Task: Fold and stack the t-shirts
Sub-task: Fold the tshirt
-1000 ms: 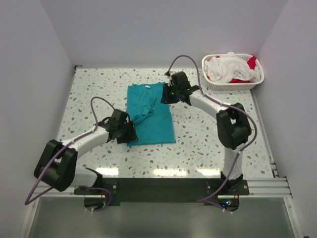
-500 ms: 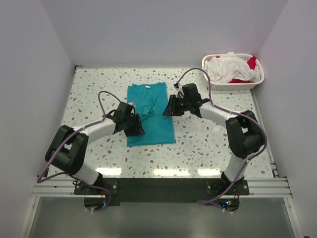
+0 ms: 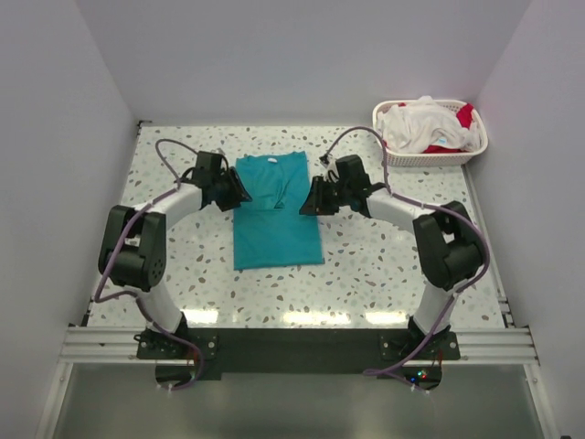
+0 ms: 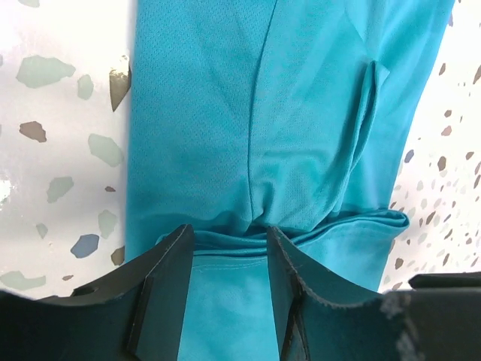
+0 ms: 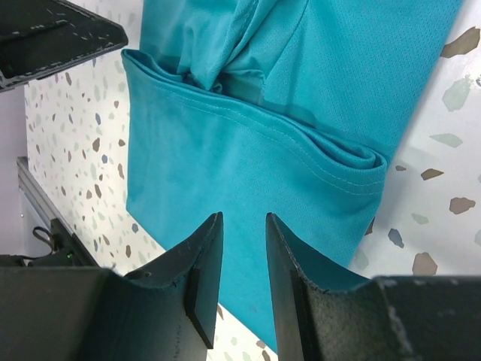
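- One teal t-shirt (image 3: 277, 219) lay flat in the middle of the worktop (image 3: 384, 265), its collar toward the far end.
- We saw the left pincer (image 4: 227, 235) at the shirt's left edge, parted moderately over a bunched fold, with nothing clamped between its fingers.
- We saw the right pincer (image 5: 243, 222) at the shirt's right edge, above a doubled hem. It showed only a narrow gap and gripped nothing.
- White and red t-shirts (image 3: 422, 123) sat heaped in the basket (image 3: 477, 146) in the far right corner.
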{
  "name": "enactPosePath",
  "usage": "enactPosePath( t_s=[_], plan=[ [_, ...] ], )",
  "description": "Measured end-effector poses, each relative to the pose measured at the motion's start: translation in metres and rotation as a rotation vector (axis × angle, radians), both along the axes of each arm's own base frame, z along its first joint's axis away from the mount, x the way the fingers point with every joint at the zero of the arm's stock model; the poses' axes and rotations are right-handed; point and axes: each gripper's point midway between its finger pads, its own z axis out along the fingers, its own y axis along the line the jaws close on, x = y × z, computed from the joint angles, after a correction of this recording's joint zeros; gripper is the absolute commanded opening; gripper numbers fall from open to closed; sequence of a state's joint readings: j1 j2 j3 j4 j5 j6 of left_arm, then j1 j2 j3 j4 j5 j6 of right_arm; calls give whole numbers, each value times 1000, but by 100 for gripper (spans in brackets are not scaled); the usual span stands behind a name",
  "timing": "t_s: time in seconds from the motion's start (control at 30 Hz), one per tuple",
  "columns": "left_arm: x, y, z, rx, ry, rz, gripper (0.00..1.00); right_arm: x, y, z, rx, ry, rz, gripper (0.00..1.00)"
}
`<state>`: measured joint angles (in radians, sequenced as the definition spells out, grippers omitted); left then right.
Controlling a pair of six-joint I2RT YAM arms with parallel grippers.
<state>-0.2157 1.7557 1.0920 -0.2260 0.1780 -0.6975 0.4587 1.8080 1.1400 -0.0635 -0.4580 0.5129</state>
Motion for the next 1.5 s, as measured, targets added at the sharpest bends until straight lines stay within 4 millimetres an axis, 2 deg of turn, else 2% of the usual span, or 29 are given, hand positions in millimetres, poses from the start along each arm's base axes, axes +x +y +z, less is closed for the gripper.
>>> enactPosePath(
  t_s=[0.1, 0.3, 0.37, 0.47, 0.6, 0.73, 0.83, 0.93, 1.0, 1.17, 1.3, 1.4, 1.5],
  plan=[
    [-2, -1, 2, -22, -3, -6, 50, 1, 1, -3, 8, 7, 2, 34],
    [-40, -9, 8, -118, -45, -41, 50, 5, 2, -12, 37, 28, 8, 34],
    [-46, -12, 4, -140, -49, -46, 50, 9, 2, -18, 46, 41, 3, 34],
    [-43, -14, -9, -155, -41, -37, 49, 15, 2, -32, 57, 71, -21, 34],
    [-42, -11, -34, -176, -6, 6, 49, 22, -2, -62, 66, 143, -55, 34],
    [-30, -3, -31, -206, -30, 51, 51, 38, -1, -62, 115, 136, -59, 34],
    [-28, 2, -30, -206, -31, 64, 54, 41, 0, -61, 122, 129, -54, 34],
    [-28, 7, -23, -175, -30, 73, 61, 41, -1, -61, 111, 120, -49, 34],
    [-25, 13, -11, -141, -44, 87, 66, 41, -5, -60, 87, 109, -53, 35],
    [-12, 32, 51, -57, -182, 121, 77, 38, -18, -50, 6, 79, -68, 45],
    [-18, 41, 90, -15, -275, 124, 79, 31, -25, -31, -73, 27, -62, 50],
    [-33, 35, 91, 23, -269, 96, 79, 18, -28, -15, -160, -17, -52, 56],
    [-65, 14, 65, 82, -190, 16, 79, 2, -32, -2, -253, -51, -54, 61]
  ],
)
